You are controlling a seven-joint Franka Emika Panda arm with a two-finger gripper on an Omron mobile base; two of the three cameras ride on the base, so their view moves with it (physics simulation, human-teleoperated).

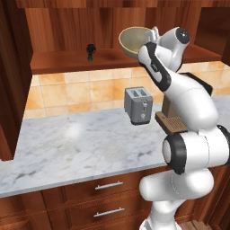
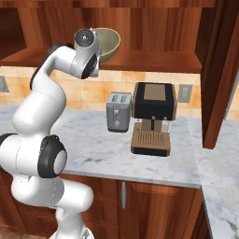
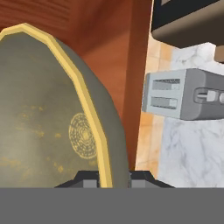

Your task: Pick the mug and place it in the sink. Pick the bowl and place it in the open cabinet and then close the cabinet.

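Right now the tool [image 3: 113,178] is pinching the rim of the bowl [image 3: 48,127], one finger inside and one outside the yellow edge, at the bottom middle of the hand view. The jaws are standing narrow, closed on that thin wall. Because the grip is on the rim, the bowl is hanging tipped on its side, its olive inside facing the camera.

In the left base view the bowl [image 1: 134,41] is sitting high in the upper middle of the frame, at the level of the cabinet shelf [image 1: 67,60], so the arm is probably carrying it into the open cabinet; whether it is already touching the wood I cannot tell. A small dark object [image 1: 90,51] is standing on the shelf to the bowl's left, well apart.

Below, a grey toaster [image 2: 118,112] and a coffee machine [image 2: 153,116] are standing just beside each other on the marble desk [image 2: 93,149].
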